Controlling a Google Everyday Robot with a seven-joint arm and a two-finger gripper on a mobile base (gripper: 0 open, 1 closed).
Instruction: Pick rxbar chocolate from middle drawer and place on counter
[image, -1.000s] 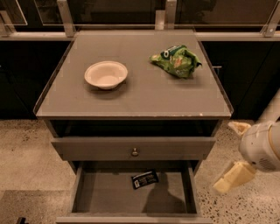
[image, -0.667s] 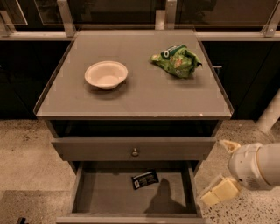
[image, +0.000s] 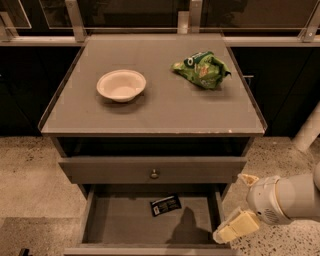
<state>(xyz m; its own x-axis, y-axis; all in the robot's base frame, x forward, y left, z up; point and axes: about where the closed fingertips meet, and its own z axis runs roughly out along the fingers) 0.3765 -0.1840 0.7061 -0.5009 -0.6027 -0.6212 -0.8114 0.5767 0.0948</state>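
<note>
The rxbar chocolate, a small black wrapper with a white label patch, lies flat on the floor of the open middle drawer, near its back centre. My gripper is open and empty at the lower right, just outside the drawer's right wall. One finger points up and the other points down-left over the drawer's front right corner. A shadow lies on the drawer floor to the right of the bar. The grey counter is above.
A white bowl stands on the counter's left half and a green snack bag lies at its back right. A shut drawer front with a round knob sits above the open drawer. Speckled floor lies on both sides.
My gripper has moved down and slightly left, from beside the cabinet to the open drawer's right front corner. The bar, bowl and bag have not moved.
</note>
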